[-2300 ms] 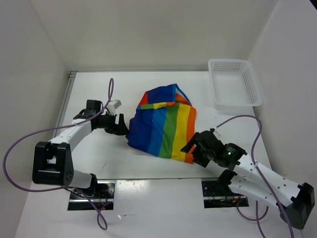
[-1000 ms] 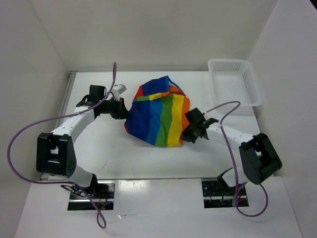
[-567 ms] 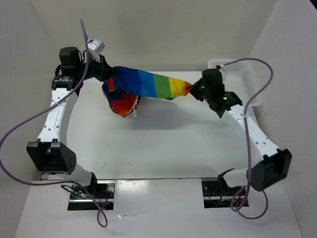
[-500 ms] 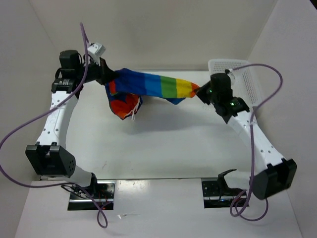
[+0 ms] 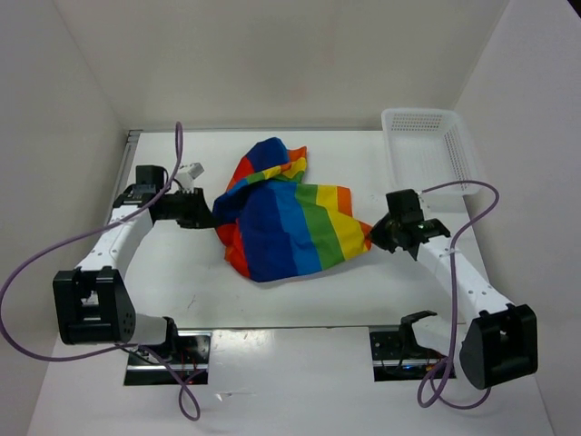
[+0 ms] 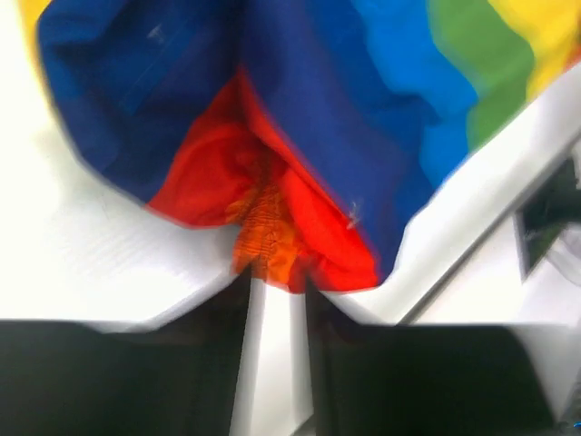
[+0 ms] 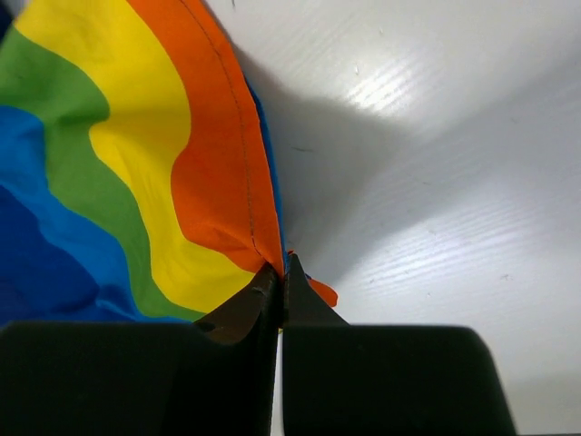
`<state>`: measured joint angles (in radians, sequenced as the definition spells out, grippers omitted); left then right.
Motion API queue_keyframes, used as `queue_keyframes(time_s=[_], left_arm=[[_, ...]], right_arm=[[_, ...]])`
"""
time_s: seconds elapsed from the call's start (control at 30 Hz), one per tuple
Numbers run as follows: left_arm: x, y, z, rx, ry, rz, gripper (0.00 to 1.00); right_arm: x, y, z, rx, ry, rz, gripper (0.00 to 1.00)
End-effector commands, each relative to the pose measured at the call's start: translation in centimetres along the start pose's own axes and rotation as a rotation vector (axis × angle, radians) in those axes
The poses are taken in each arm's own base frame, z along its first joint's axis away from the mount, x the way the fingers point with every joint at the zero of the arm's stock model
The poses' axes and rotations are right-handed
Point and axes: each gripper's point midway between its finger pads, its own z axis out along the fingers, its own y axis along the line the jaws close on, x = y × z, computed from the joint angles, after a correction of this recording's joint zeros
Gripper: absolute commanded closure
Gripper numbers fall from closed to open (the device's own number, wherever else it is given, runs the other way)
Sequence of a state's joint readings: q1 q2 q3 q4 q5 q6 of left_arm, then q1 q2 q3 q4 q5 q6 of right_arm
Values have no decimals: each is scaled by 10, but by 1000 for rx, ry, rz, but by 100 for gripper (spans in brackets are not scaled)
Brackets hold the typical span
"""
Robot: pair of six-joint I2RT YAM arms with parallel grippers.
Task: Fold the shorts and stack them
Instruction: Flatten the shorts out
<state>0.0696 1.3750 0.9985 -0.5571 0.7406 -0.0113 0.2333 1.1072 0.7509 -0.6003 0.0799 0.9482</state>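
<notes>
The rainbow-striped shorts [image 5: 281,222] lie crumpled on the white table, blue, green, yellow and orange bands fanning toward the right. My left gripper [image 5: 211,216] is raised at their left edge. In the left wrist view its jaws [image 6: 277,286] stand slightly apart with bare table between them, and the gathered orange waistband [image 6: 265,238] rests just at the fingertips. My right gripper [image 5: 374,234] is at the cloth's right corner. In the right wrist view it [image 7: 283,272] is shut on the orange hem of the shorts [image 7: 136,154], a small orange tip poking out beside the fingers.
A white mesh basket [image 5: 431,154] stands at the back right corner of the table. White walls enclose the table on the left, back and right. Purple cables loop from both arms over the table's sides.
The shorts were held stretched in the air between both grippers near the back; now they are down on the table. The left jaws have nearly closed.
</notes>
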Motion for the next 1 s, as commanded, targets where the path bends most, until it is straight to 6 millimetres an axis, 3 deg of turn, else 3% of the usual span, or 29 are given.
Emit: queue_keyframes(time_s=[0.0, 0.03, 0.1, 0.13, 0.17, 0.23, 0.3, 0.33, 0.43, 0.57, 0.73, 0.9, 0.97], left_arm=[[19, 17, -6, -119, 29, -8, 83], [34, 23, -2, -136, 60, -32, 100], [42, 26, 0, -146, 55, -27, 100], [46, 29, 3, -146, 54, -26, 95], [50, 31, 9, -127, 40, -17, 67], [47, 31, 16, -108, 26, 6, 39], [40, 38, 22, -139, 0, 46, 23], [31, 45, 25, -155, -29, 70, 22], [9, 49, 40, -119, -71, 114, 22], [1, 51, 64, -75, -58, 139, 23], [-4, 49, 81, -54, -55, 171, 37], [-5, 48, 96, -35, -24, 177, 62], [-4, 46, 101, -27, -13, 180, 58]], right_arm=[[-35, 23, -13, -72, -87, 3, 100], [-40, 25, -14, -77, -87, 2, 100], [-54, 22, -15, -81, -111, 16, 100], [-56, 23, -15, -98, -107, 16, 100], [-60, 19, -13, -87, -105, 36, 100], [-59, 18, -9, -91, -86, 14, 100], [-61, 16, -5, -87, -82, 14, 100], [-59, 17, -3, -88, -68, 13, 100], [-57, 14, 2, -72, -55, 5, 100], [-57, 13, 2, -72, -55, -5, 100], [-62, 17, -3, -90, -67, 2, 100], [-60, 16, -4, -91, -66, 11, 100], [-61, 17, -6, -98, -72, 20, 100]])
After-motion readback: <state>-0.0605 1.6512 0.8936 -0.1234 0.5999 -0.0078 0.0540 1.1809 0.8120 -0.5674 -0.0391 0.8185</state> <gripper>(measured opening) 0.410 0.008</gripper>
